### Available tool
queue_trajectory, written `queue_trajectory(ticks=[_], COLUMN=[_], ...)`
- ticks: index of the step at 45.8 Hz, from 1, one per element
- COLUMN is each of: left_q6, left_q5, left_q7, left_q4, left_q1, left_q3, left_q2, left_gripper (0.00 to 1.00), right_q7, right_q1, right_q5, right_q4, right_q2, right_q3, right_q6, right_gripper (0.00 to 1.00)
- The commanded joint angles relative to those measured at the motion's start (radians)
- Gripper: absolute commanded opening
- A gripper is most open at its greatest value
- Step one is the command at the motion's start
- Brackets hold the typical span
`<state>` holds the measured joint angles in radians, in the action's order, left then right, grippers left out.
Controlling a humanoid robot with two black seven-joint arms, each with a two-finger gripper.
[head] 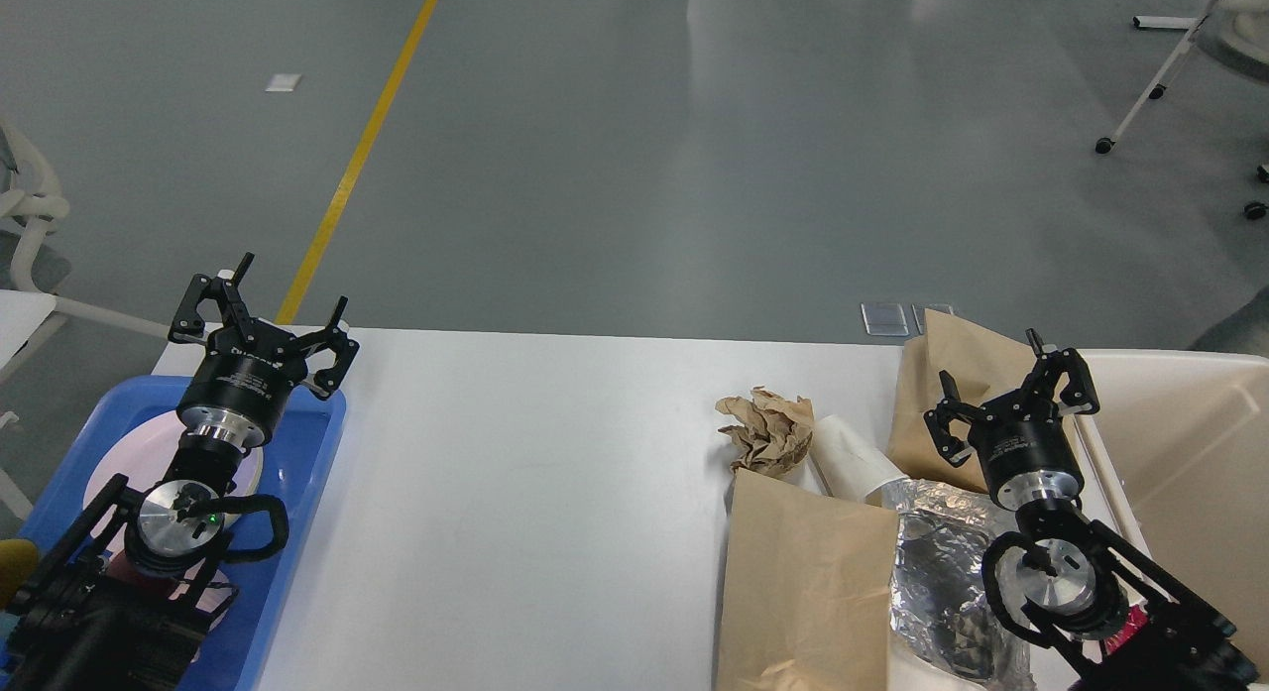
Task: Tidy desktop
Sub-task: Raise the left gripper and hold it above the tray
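The white desktop fills the lower half of the head view. On its right lie a crumpled brown paper ball, a white paper cup on its side, a flat brown paper bag, a second brown bag and a crinkled foil wrapper. My right gripper is open and empty above the second bag and the foil. My left gripper is open and empty above the far end of the blue tray.
The blue tray holds a pink plate, largely hidden by my left arm. A beige bin stands at the desktop's right end. Grey floor with a yellow line lies beyond the far edge.
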<state>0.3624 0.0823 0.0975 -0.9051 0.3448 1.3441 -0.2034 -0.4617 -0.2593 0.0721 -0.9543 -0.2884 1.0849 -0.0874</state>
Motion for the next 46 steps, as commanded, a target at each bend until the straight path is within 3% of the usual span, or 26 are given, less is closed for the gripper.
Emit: queue_trajectory(ticks=[1, 9, 30, 39, 46], left_q6=[-0.008, -0.011, 0.029, 0.141, 0.273], left_q5=[0.019, 0.037, 0.030, 0.028, 0.028], left_q7=[-0.005, -0.004, 0.010, 0.057, 0.116], left_q4=[0.006, 0.011, 0.071, 0.071, 0.071], left_q1=[0.003, 0.051, 0.010, -0.049, -0.113], left_q3=[-0.014, -0.002, -0.009, -0.002, -0.010], left_q2=[0.024, 0.013, 0.033, 0.052, 0.048], left_gripper=[0.96, 0.96, 0.96, 0.96, 0.96], right_q7=[0.000, 0.000, 0.000, 0.000, 0.000], right_q1=[0.000, 0.000, 0.000, 0.000, 0.000], right_q5=[0.000, 0.000, 0.000, 0.000, 0.000], right_q4=[0.000, 0.000, 0.000, 0.000, 0.000], right_q2=[0.000, 0.000, 0.000, 0.000, 0.000], right_q3=[0.000, 0.001, 0.000, 0.001, 0.000], right_q6=[0.000, 0.000, 0.000, 0.000, 0.000], right_gripper=[1.00, 1.00, 1.00, 1.00, 1.00])
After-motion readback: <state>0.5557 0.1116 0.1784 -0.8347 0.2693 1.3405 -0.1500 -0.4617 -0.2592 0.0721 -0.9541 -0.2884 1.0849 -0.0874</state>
